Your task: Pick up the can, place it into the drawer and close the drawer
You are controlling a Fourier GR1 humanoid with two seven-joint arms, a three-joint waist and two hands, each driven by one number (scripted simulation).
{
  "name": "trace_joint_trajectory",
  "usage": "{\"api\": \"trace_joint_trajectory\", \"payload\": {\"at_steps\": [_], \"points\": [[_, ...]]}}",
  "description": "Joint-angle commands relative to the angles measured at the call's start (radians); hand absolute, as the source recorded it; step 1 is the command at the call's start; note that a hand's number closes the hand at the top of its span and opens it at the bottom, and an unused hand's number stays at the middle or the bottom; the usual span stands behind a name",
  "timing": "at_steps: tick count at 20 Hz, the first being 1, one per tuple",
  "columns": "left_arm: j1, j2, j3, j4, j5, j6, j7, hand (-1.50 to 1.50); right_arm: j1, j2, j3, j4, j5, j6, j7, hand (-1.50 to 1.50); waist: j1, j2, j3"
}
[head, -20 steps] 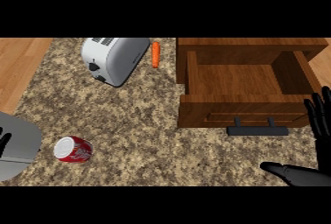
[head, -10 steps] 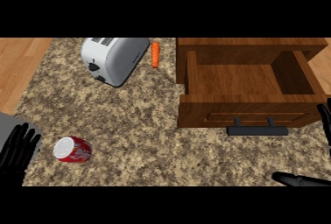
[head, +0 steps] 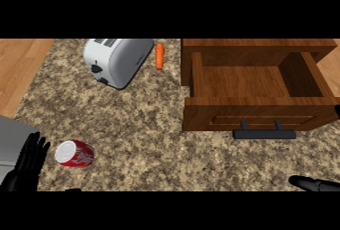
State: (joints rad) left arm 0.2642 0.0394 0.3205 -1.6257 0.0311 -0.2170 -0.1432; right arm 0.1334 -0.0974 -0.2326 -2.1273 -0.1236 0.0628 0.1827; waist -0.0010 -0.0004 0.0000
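Note:
A red can (head: 74,153) with a pale lid stands upright on the speckled counter at the lower left. My left hand (head: 28,164) stands just left of it, fingers straight and pointing up, a narrow gap between them and the can. The wooden drawer (head: 259,88) is pulled out at the upper right, nothing inside it, its black handle (head: 264,133) facing me. Of my right hand (head: 316,183) only two dark parts show at the right edge.
A silver toaster (head: 116,60) lies at the top left with an orange carrot (head: 159,55) beside it. A grey object (head: 12,143) fills the left edge. Bare wooden floor (head: 20,67) borders the counter on the left.
My left hand has come further right into view beside the can. My right hand has drawn down and out toward the lower right corner. The can and drawer have not moved.

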Motion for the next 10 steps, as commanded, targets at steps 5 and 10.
{"api": "trace_joint_trajectory", "payload": {"at_steps": [5, 10], "points": [[-0.076, 0.010, 0.027, 0.328, -0.060, 0.027, -0.228, -1.50, 0.033, 0.036, 0.030, -0.071, 0.040, -0.017, 0.043, -1.50, -0.003, 0.000, -0.001], [-0.153, 0.059, 0.044, 0.368, -0.033, 0.050, -0.170, -1.50, 0.008, -0.013, -0.058, -0.080, -0.040, 0.025, 0.079, -1.50, -0.001, 0.000, 0.000]]}}
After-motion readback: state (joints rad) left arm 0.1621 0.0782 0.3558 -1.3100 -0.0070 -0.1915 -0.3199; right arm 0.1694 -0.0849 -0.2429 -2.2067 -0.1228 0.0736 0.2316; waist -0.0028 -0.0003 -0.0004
